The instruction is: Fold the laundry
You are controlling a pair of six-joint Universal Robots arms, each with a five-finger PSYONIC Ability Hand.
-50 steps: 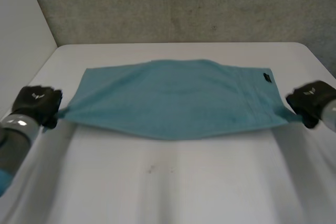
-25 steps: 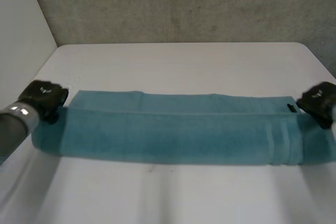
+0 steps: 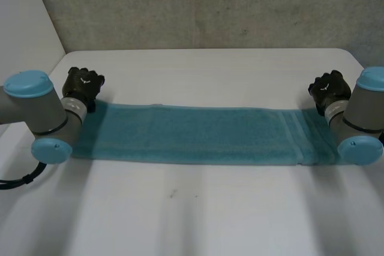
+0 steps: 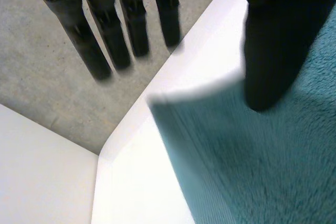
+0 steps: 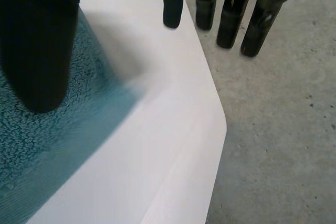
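Towel [image 3: 198,142] now flat, fingers [image 4: 107,40] [image 5: 231,19] straight

Teal towel [image 3: 198,142] of nubby terry cloth, matt; white table [image 3: 198,220] smooth; grey floor [image 5: 283,129] rough, speckled

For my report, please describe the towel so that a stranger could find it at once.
On the white table, look between the left robot hand and the right robot hand. The towel lies there as a long, flat band; it alone is teal and fluffy.
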